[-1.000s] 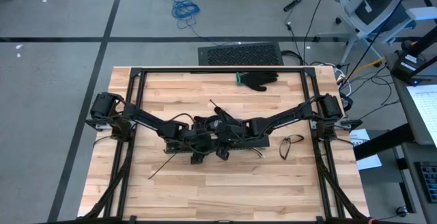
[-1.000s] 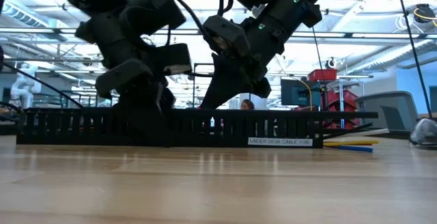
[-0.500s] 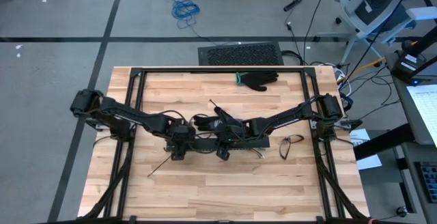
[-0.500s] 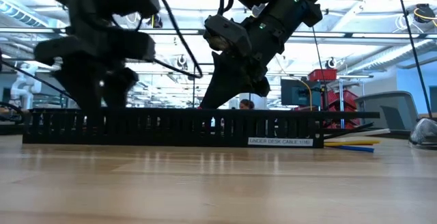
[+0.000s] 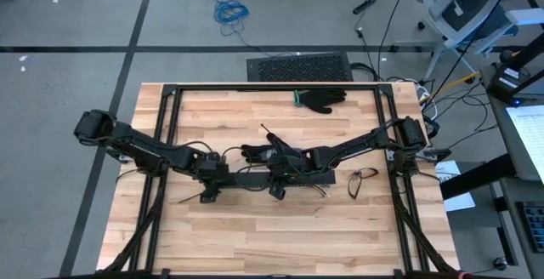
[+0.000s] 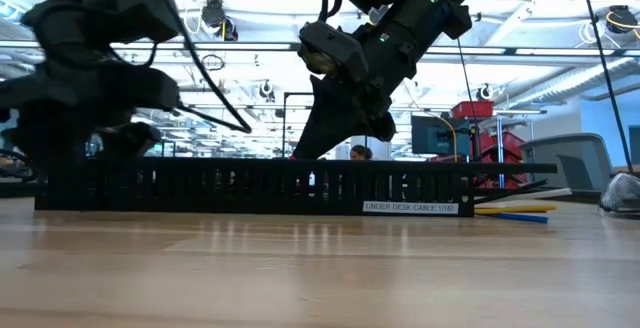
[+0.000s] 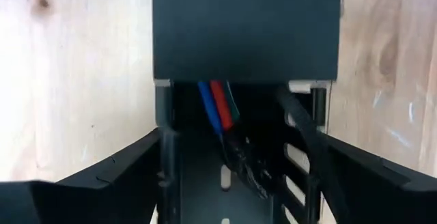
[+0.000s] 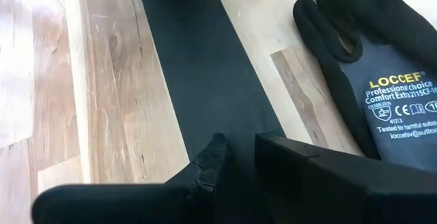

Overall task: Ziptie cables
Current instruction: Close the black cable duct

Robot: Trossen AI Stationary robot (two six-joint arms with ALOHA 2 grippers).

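Two grippers over the channel (image 5: 280,177): left gripper (image 5: 208,192) spread wide at its end w/ cables (image 7: 220,108) showing inside; right gripper (image 8: 235,159) narrow, pinning channel's lid, prob. steadying it.

Bright even overhead light, glaring ceiling lamps (image 6: 215,13) in the low view, left arm (image 6: 80,78) blurred, wrist views soft close up

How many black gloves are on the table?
2. The far glove lies near the table's back edge; the second glove lies beside the black channel, by the right gripper. Arms may hide more.
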